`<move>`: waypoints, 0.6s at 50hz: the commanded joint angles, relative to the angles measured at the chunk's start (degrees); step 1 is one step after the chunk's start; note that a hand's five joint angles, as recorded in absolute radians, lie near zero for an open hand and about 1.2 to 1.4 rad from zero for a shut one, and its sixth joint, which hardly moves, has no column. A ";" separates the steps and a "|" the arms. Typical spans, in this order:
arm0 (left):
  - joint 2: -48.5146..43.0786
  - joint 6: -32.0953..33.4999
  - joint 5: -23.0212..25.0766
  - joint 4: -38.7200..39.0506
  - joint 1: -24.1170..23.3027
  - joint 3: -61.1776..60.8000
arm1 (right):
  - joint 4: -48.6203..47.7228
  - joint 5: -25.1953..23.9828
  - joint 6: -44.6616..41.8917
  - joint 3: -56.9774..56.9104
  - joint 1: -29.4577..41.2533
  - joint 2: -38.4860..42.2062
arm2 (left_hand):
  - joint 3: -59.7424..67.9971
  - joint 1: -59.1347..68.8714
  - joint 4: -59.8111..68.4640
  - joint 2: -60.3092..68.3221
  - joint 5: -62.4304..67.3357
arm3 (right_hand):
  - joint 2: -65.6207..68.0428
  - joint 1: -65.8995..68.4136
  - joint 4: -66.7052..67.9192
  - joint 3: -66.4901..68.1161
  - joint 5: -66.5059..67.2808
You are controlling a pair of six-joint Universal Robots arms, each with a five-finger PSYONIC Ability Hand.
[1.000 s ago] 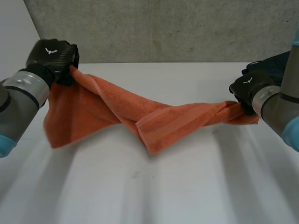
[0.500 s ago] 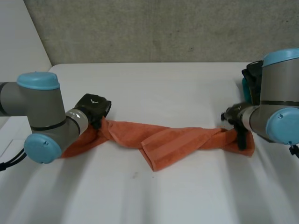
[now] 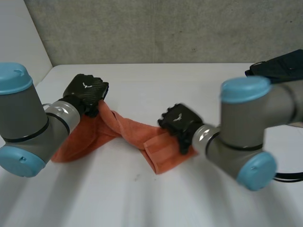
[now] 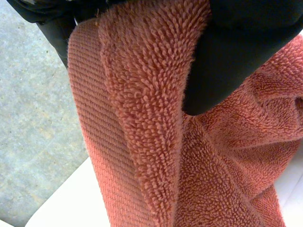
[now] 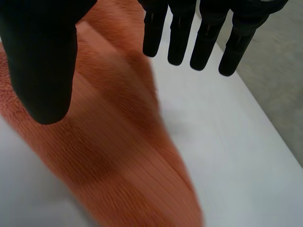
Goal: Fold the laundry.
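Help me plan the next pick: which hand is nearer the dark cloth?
Right. The right hand is over the towel's middle, toward the dark cloth; the left hand grips the towel's opposite end.

From the head view I can't see the fingers of the left robot hand [image 3: 88, 92]: its own back covers them where it meets the orange towel [image 3: 125, 130]. The towel's near-left corner slips behind the left arm [image 3: 33, 125]. The right robot hand [image 3: 180, 122] and right arm [image 3: 244, 127] cover the towel's right end, so I can't tell how it lies there. A dark thing [image 3: 279, 68] at the far right of the tabletop [image 3: 189, 85] is cut by the picture's edge and I can't say what it is. In the left wrist view the edges cut off the towel, so its corners are out of sight.
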 commanded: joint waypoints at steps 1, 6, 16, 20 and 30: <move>-0.40 -0.01 -0.01 0.30 0.19 0.29 | -9.70 0.09 -2.59 -1.03 2.50 6.73 | 11.54 12.69 11.14 11.26 15.09 | 8.79 8.08 8.22 8.24 7.77; -0.40 -0.01 -0.01 0.38 0.54 0.38 | -13.39 0.18 -2.59 -1.56 2.50 9.46 | 11.54 12.69 11.14 11.26 15.09 | 11.46 10.75 10.89 10.91 10.44; 0.30 -0.01 -0.27 0.03 0.45 -0.23 | -20.51 5.01 4.42 -3.49 2.41 2.54 | 11.54 12.69 11.14 11.26 15.09 | 55.49 54.78 54.93 54.94 54.47; 1.44 0.17 0.17 0.29 0.71 -2.08 | -22.88 7.82 15.23 -7.44 -0.30 -0.47 | 11.54 12.69 11.14 11.26 15.09 | 55.49 54.78 54.93 54.94 54.47; 5.13 0.70 0.70 0.38 1.07 -7.52 | -22.54 16.95 19.73 -24.12 -11.91 13.75 | 11.54 12.69 11.14 11.26 15.09 | 55.49 54.78 54.93 54.94 54.47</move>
